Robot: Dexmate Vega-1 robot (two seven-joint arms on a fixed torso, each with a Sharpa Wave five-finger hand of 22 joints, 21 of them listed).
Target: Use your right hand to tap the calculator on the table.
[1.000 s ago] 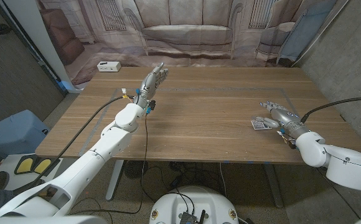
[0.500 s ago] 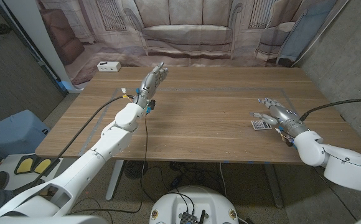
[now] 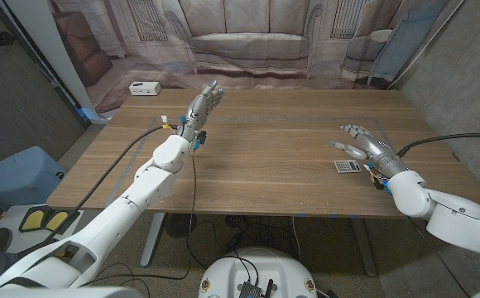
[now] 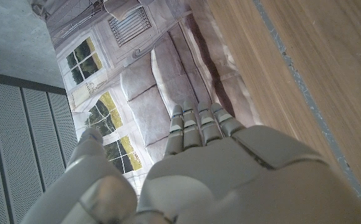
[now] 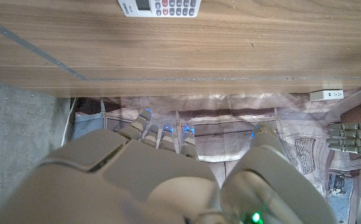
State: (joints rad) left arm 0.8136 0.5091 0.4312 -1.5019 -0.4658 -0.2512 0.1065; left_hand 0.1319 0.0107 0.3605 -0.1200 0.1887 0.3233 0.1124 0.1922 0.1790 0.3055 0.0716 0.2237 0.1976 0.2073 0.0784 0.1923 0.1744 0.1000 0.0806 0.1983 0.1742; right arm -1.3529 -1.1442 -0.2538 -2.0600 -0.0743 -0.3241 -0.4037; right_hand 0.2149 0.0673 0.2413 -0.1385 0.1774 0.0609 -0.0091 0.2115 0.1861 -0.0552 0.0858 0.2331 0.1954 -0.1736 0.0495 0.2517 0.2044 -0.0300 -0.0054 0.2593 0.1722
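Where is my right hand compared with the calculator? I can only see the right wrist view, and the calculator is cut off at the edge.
Observer: In the head view your right hand hovers just past the calculator, toward the table's right edge. Its fingers are spread and appear clear of the calculator.
Operator: Is the calculator lying flat?
Observer: Yes. It lies flat, keys up, on the front right part of the table.
Operator: What is the left hand doing?
Observer: The left hand is raised over the far left of the table with its fingers straight, holding nothing.
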